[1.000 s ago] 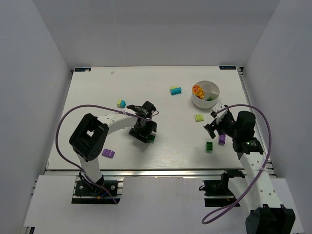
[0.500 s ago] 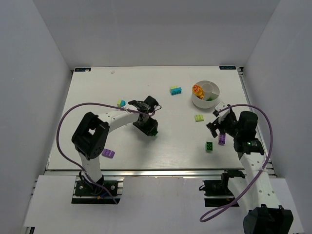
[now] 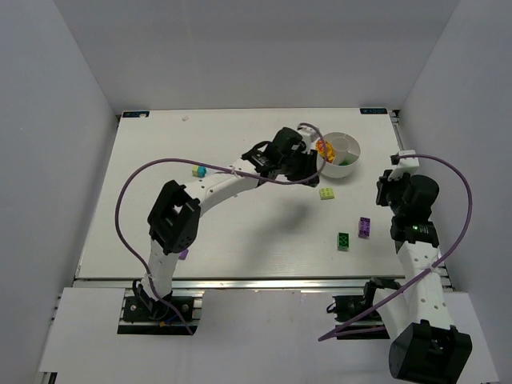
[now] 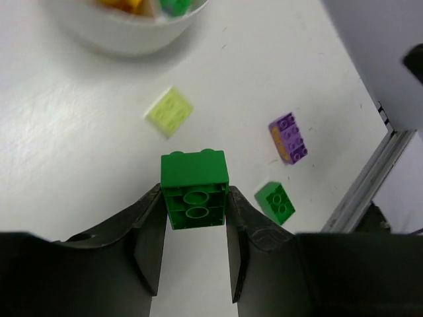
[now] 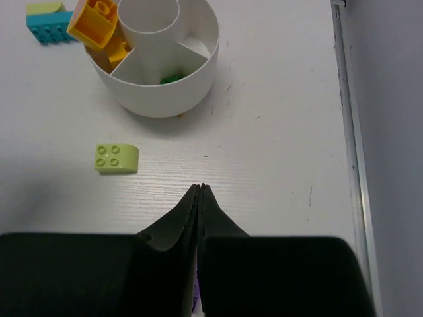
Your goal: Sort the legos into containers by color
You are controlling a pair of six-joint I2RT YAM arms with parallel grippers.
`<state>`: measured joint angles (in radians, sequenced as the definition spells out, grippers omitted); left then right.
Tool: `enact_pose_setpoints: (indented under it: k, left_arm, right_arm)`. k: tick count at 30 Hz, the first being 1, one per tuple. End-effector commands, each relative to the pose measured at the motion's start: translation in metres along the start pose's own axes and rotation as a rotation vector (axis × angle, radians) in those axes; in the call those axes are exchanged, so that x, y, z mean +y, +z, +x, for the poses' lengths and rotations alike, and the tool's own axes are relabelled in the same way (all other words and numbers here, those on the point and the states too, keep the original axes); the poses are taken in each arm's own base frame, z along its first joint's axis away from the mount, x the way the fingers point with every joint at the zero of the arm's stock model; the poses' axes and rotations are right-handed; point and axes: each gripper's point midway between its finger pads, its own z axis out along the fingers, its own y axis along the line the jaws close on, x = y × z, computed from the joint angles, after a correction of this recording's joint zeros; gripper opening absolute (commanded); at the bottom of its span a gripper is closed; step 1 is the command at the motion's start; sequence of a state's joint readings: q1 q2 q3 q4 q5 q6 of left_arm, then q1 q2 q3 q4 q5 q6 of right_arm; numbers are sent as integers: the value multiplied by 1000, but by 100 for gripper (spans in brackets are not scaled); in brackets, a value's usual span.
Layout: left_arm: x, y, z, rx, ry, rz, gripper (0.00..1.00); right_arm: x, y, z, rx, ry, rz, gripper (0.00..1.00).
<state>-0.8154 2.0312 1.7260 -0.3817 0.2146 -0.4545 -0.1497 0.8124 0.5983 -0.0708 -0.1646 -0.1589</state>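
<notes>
We see the left arm reaching long and diagonally across the white table, its elbow near the front edge and its wrist out beside the round white divided plastic bowl. The left gripper is clamped on a solid green studded plastic brick, held off the tabletop just short of the bowl and near a pale yellow-green brick.

The right arm stands folded at the table's right side. We find the right gripper pressed fully together, gripping nothing and aimed toward the bowl.

A purple brick and a small green brick lie loose between the two arms. In the bowl, orange bricks fill one compartment and a green piece sits in another.
</notes>
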Motion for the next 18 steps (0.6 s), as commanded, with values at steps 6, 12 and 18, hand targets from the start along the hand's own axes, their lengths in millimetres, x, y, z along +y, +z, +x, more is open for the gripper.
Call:
enact_pose_setpoints:
  k: [6, 12, 18]
  left_arm:
    - [-68, 7, -100, -502, 427, 172, 0]
    - [-97, 29, -100, -591, 610, 366, 0]
    - [-107, 52, -90, -609, 742, 499, 3]
  right_arm:
    - [-13, 0, -11, -25, 122, 34, 0]
    - [-22, -4, -4, -23, 125, 63, 0]
    - [-22, -5, -3, -25, 130, 50, 0]
